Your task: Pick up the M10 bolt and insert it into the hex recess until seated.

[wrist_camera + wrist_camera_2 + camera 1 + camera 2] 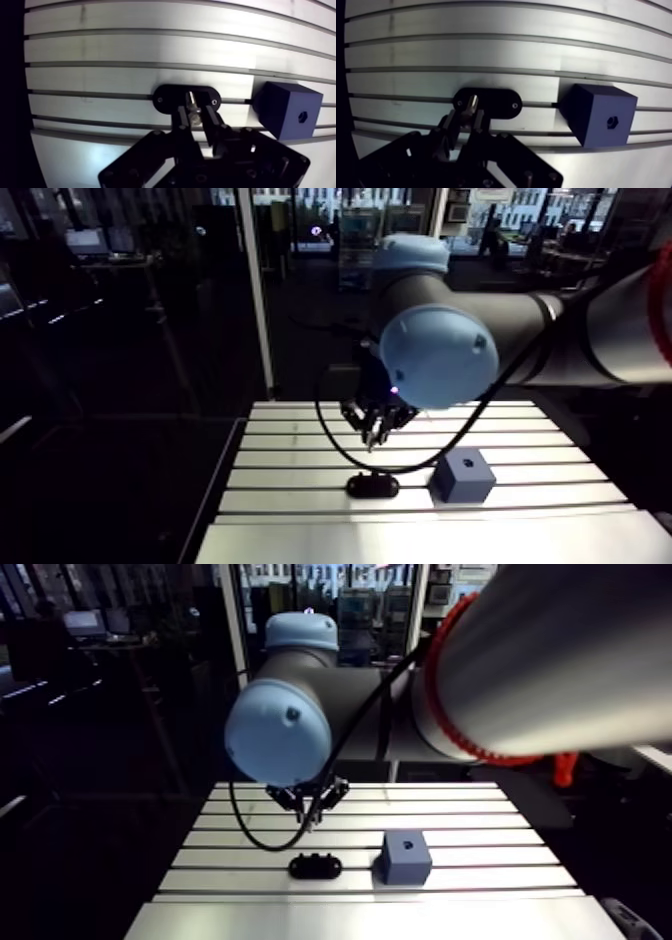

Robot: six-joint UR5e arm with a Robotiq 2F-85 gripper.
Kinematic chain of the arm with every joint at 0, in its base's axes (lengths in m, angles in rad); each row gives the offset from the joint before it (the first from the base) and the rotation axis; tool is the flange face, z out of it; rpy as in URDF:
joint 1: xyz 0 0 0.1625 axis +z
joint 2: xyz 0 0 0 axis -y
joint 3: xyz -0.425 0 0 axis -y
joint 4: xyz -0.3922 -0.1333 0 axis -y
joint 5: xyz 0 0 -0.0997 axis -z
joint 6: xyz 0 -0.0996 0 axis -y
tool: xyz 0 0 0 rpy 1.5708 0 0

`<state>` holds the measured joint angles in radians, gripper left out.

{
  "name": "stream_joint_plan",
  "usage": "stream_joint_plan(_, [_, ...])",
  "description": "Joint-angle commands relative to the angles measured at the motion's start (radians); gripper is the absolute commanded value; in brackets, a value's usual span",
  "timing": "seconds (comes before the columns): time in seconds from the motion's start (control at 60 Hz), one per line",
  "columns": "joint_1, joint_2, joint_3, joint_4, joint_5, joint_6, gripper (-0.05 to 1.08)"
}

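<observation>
1. On the slotted aluminium table, the arm view shows a flat black oval holder at lower centre. A blue-grey plastic cube sits just to its right, near but not touching, with a dark opening in its top face.
2. In the same view the black two-finger gripper hangs at mid-frame, straight above the holder and clear of it. Its tips look drawn almost to a point.
3. In the wrist view the fingers pinch a short silvery steel M10 bolt between their tips, with only the bolt's width separating them. The holder lies beneath the tips. Given the height seen in the arm view, the bolt appears to be lifted out of the holder rather than resting in it.
4. Also in the wrist view, the cube stands beside the gripper, apart from the holder. Its small hex recess faces upward toward the camera and is empty.
5. The holder probably served to present the bolt upright for a clean grasp. Gripping at the very tips leaves part of the bolt free to enter the recess. I cannot tell which end points down.
6. The pick looks done. What remains is a sideways carry over the cube, lining up the hex flats and then pressing down until the bolt seats. Slight tilt or rotation could jam it at the rim.
</observation>
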<state>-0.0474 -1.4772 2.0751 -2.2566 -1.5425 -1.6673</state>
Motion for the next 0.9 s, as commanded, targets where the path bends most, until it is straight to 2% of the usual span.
stream_joint_plan(0.017, [-0.033,-0.008,-0.164,0.259,-0.008,0.001,0.88])
stream_joint_plan(0.167, [-0.052,-0.009,-0.251,0.378,-0.039,-0.004,0.9])
stream_joint_plan(0.217, [-0.055,-0.007,-0.266,0.392,-0.044,-0.004,0.91])
stream_joint_plan(0.283, [-0.06,-0.001,-0.296,0.428,-0.059,-0.047,0.92])
stream_joint_plan(0.383, [-0.086,-0.001,-0.311,0.439,-0.06,-0.109,0.92])
stream_joint_plan(0.55, [-0.14,-0.005,-0.335,0.474,-0.057,-0.121,0.92])
stream_joint_plan(0.7, [-0.195,-0.008,-0.357,0.513,-0.049,-0.121,0.99])
stream_joint_plan(0.9, [-0.212,-0.01,-0.355,0.518,-0.057,-0.126,1.02])
